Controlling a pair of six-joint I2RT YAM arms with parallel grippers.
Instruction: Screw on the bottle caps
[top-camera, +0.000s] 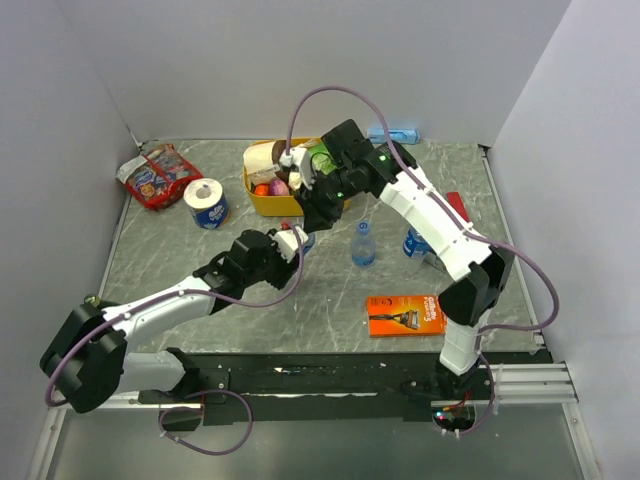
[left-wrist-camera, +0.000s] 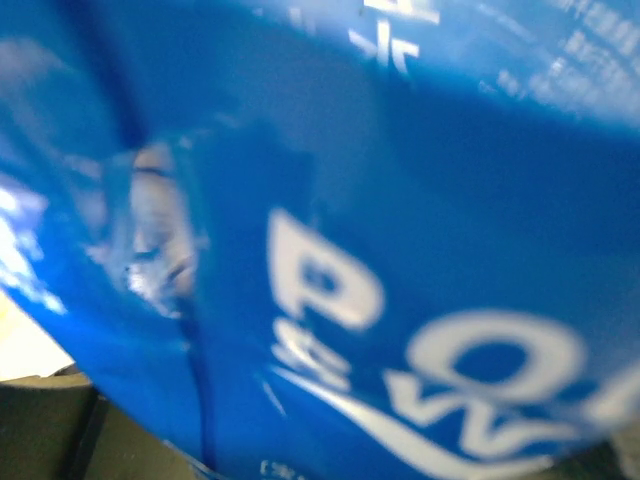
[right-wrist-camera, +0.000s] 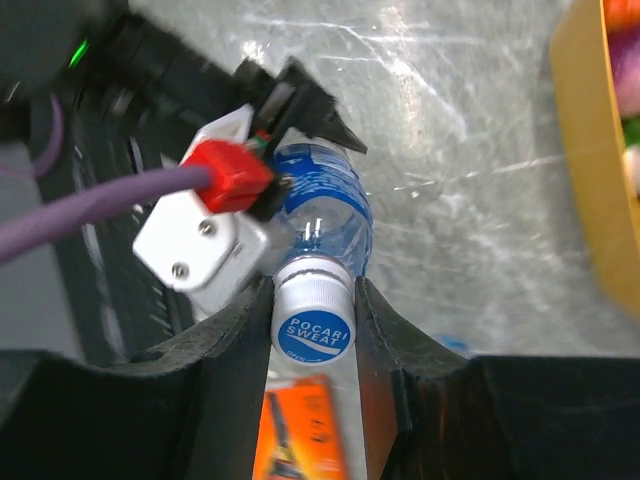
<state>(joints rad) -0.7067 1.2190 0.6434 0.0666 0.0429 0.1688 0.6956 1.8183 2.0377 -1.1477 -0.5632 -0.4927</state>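
Counter (top-camera: 330, 290): grey marbled, white walls (top-camera: 300, 60) around. Your right fingers (right-wrist-camera: 235, 350) clamp the cap (right-wrist-camera: 312, 325); left fingers (right-wrist-camera: 310, 100) grip the bottle (right-wrist-camera: 330, 215), whose blurred label (left-wrist-camera: 400, 300) fills the left wrist view.

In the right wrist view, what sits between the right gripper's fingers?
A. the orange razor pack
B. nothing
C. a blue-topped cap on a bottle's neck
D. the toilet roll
C: the right gripper has its fingers against both sides of the cap, which sits on top of the bottle.
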